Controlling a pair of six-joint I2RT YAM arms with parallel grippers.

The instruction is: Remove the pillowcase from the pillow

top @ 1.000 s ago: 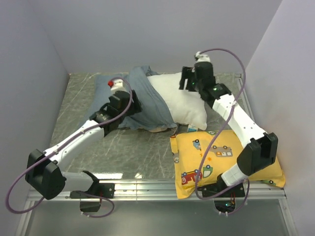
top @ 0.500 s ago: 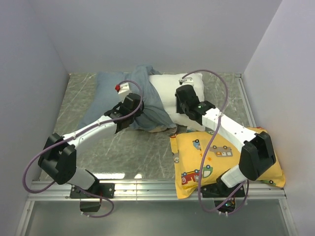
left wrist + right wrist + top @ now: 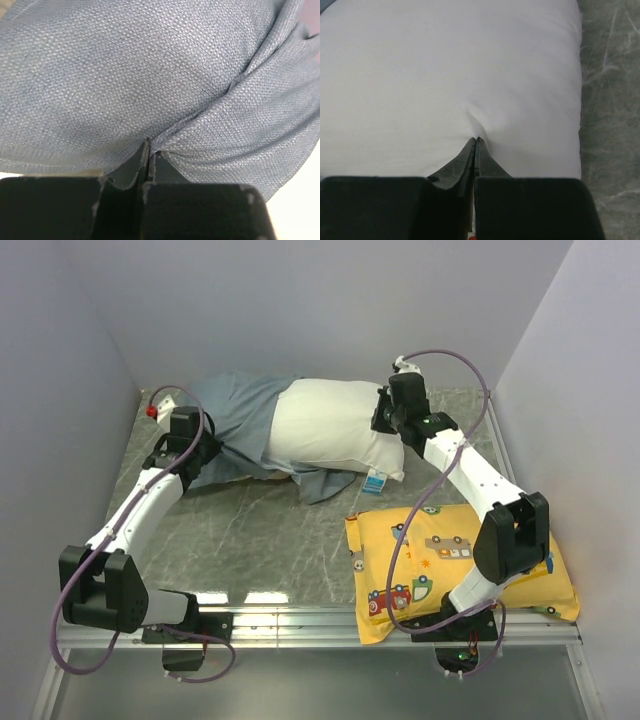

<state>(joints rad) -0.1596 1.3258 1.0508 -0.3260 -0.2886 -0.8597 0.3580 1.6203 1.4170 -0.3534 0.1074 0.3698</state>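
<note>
Pinches a fold of the pillowcase [image 3: 125, 75] with the left gripper [image 3: 146, 150], with the jaws pressed fully together on the blue-grey cloth, gathering it into creases toward the fingertips. Pinches the pillow [image 3: 450, 75] with the right gripper [image 3: 476, 142] in the same manner, with the jaws closed on a small dimple of the plain white cover near its right end. Seems to be held so for a clear reason: to anchor the filling at one end and to take the cover at the opposite end, so as to draw the two apart along the length and not only to drag everything over the table [image 3: 260, 530]. Found along the far side of the table, from left to right: first the pillowcase, bunched and wrinkled at the far left, then the pillow, bare over most of its length and wrapped only at its left end. Judged from this, well advanced but not yet finished, with the left end of the white inside the cloth. Probably calls for a longer pull to the left, with care not to lose the thin fold from the jaws. To count: two arms and two grippers, both closed on fabric; one pillowcase; two pillows in all, namely the white one and one yellow pillow [image 3: 450, 560] with cartoon vehicles, at the near right under the right arm, well apart from both grippers and seemingly no part of this work; one small blue and white label [image 3: 375, 481] just beside the near edge of the white one.
</note>
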